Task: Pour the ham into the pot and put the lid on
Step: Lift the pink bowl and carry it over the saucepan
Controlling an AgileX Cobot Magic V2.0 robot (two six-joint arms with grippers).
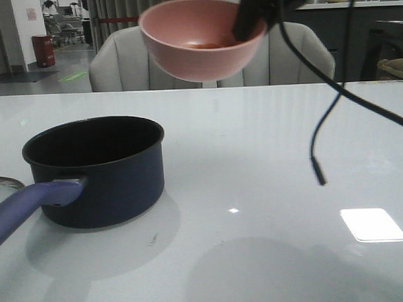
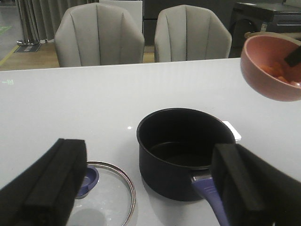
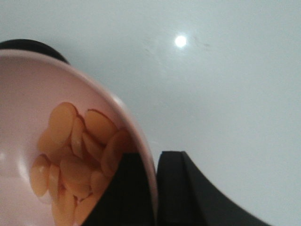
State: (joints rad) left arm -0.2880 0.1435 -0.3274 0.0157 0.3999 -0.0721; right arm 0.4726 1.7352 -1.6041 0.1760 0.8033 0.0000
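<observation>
Ham point(image 3: 75, 155) in pink bowl point(image 1: 201, 38), right tool point(image 3: 155, 188) pinching its rim, high above table point(image 1: 256, 189)

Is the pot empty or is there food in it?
Empty: the pot shows only its bare black inside; the ham sits in the pink bowl.

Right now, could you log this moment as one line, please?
right claw: holds pink bowl aloft | ham: in bowl | pot: empty | lid: off

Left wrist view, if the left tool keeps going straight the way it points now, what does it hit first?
Probably the pot: it sits just ahead between the open fingers, its handle toward the tool. The lid lies flat beside it, off to one side. Depth is unclear, so it might meet the handle first.
</observation>
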